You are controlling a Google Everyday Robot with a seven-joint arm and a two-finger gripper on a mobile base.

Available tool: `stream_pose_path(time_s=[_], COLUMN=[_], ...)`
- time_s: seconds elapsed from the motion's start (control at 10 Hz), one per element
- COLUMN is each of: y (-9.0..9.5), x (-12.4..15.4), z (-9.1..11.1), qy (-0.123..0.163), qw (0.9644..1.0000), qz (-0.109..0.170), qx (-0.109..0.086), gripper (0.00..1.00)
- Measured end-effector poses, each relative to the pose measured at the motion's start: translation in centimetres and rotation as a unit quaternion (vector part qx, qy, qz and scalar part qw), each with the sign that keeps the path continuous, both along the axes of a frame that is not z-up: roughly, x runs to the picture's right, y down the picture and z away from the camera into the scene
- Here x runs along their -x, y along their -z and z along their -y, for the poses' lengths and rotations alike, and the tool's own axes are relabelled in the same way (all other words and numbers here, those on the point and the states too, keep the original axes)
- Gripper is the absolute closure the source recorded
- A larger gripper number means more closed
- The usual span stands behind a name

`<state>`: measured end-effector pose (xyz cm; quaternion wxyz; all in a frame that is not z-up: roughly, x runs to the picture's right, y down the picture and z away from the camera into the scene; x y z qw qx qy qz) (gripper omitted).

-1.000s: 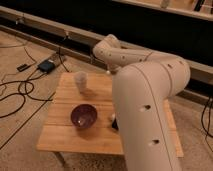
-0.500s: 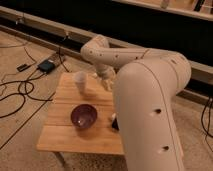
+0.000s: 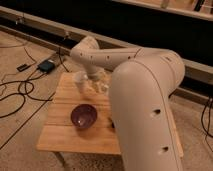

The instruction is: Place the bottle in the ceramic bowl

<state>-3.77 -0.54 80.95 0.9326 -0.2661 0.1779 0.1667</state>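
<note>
The bottle (image 3: pixel 80 79) stands upright on the worktop (image 3: pixel 60 135), behind the bowl (image 3: pixel 83 116) and clearly apart from it. Just right of the bottle, also behind the bowl, hangs the tool (image 3: pixel 98 86), fingers together and gripping nothing. So on my screen the bottle lies to the tool's left, long axis vertical. I reckon the fingers must part before any grasp. I can read no labels.

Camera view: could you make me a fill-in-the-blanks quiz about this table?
The small whitish translucent plastic bottle stands on the wooden ____.
The round glossy dark purple ceramic bowl holds ____.
The gripper, its fingers shut, hangs beside the ____.
Missing: table; nothing; bottle.
</note>
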Motion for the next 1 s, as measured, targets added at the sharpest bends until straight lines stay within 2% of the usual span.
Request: stream_pose_path(time_s=[0.3, 1.0], y=[0.7, 1.4], x=[3.3, 7.7], z=[-1.4, -4.3], qy=[-0.02, -0.073], qw=[0.9998, 0.9973], qz=[0.003, -0.008], qx=[-0.001, 0.0], gripper=[1.0, 1.0])
